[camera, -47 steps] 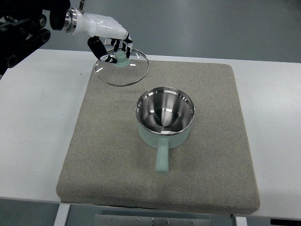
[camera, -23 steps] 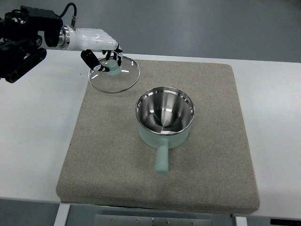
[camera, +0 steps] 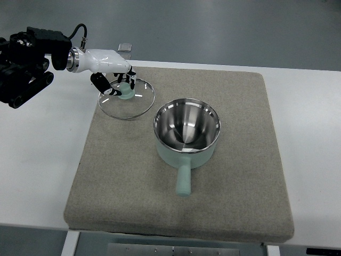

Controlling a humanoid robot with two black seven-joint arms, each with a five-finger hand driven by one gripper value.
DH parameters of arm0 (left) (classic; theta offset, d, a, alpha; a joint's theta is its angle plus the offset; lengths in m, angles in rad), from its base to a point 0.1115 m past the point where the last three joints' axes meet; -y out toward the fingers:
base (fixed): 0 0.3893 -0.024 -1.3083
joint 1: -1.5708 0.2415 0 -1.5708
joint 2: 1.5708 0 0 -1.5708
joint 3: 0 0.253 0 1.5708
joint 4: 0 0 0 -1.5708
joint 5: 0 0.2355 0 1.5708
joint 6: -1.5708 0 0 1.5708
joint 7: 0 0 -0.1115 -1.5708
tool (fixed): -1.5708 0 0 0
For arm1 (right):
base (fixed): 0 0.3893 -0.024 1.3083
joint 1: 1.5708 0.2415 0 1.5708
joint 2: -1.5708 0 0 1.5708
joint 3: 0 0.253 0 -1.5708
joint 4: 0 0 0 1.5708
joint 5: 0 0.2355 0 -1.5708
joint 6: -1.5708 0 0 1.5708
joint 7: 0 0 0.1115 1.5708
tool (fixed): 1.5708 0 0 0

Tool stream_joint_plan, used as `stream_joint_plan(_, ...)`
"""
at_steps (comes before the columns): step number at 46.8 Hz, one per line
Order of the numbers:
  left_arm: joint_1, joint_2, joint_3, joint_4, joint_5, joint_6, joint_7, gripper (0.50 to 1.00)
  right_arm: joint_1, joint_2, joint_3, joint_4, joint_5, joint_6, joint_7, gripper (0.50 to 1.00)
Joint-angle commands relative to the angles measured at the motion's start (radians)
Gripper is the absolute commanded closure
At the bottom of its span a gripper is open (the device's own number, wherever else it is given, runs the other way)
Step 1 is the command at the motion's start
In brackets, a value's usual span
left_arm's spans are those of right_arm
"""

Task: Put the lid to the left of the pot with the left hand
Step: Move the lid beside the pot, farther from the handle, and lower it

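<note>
lid coming down at the pot's far left

the left hand (camera: 114,74) has its fingers curled around the pale green knob of the glass lid (camera: 126,98), holding it from above. over the last second the lid has travelled from the far edge of the grey mat (camera: 176,213) toward the near-left and has dropped lower; a second ago it hung tilted, partly over the white table (camera: 37,160), and now it sits nearly flat above the mat's far-left corner. that reads as the lowering stage of the placement, with the release not yet done. from this steep angle it is hard to tell whether the rim already touches the mat or hangs just above it.

the lid lies to the far left of the pot (camera: 187,133), near it but apart, a strip of mat showing between the two rims. being round, the lid has no long axis; its knob faces up toward the hand, the glass face roughly level. the pot stands upright and open, steel inside showing, and its long axis runs along its handle (camera: 183,181), which points toward the near edge of the mat.

the right arm does not show.
</note>
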Motion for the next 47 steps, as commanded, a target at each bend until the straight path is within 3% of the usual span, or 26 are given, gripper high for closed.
stream_joint_plan(1, 0.000, 0.000, 0.016, 0.002, -0.007, 0.015, 0.000, 1.000, 0.000, 0.000, 0.000, 0.000, 0.000, 0.000, 0.000, 0.576)
stream_joint_plan(39, 0.036, -0.003, 0.017, 0.002, -0.014, 0.073, 0.000, 1.000, 0.000, 0.000, 0.000, 0.000, -0.001, 0.000, 0.000, 0.576)
stream_joint_plan(47, 0.039, -0.001, 0.020, 0.002, -0.013, 0.079, 0.000, 0.941, 0.000, 0.000, 0.000, 0.000, 0.000, 0.000, 0.000, 0.576)
